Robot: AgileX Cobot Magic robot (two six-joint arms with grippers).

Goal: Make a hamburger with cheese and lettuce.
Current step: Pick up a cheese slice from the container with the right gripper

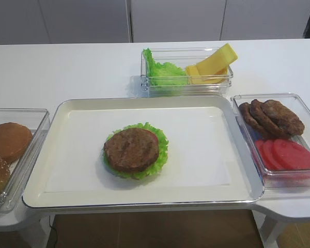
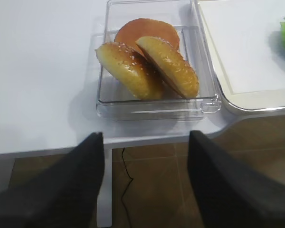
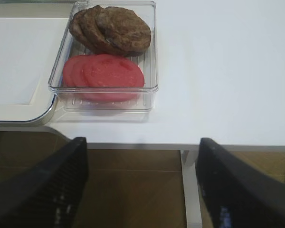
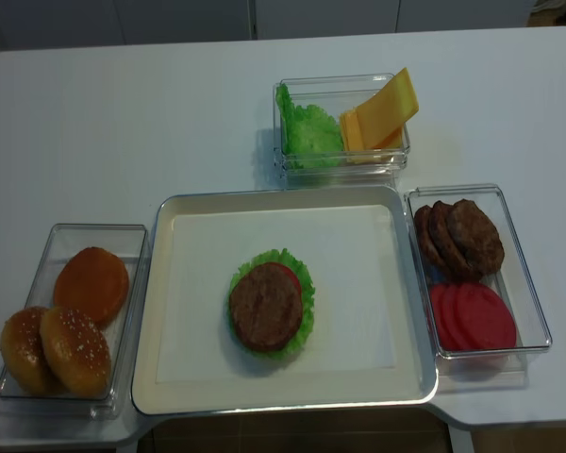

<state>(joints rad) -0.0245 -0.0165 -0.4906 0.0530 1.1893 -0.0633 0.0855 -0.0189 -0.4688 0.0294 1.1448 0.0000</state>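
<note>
The hamburger (image 1: 132, 150) (image 4: 265, 309) lies left of centre on the white tray (image 1: 196, 194). It is a brown patty on top with the lettuce (image 1: 163, 155) (image 4: 307, 297) frilling round it and a red edge at its upper right. The cheese as a stack of slices is in view. A thick pile of yellow slices (image 1: 213, 66) leans in the back box. Neither gripper shows in the high views. My left gripper (image 2: 146, 135) hangs open and empty before the table's front edge, near the bun box (image 2: 156, 107). Over the floor my right gripper (image 3: 142, 142) is open and empty too.
Clear box at left holds three tan buns (image 4: 75, 340). Clear box at right holds overlapping brown patties (image 1: 271, 118) (image 3: 114, 28) and red tomato slices (image 1: 287, 154) (image 3: 102, 71). Back box (image 4: 340, 165) also holds loose green leaves (image 1: 163, 70). Brown floor lies below the table edge.
</note>
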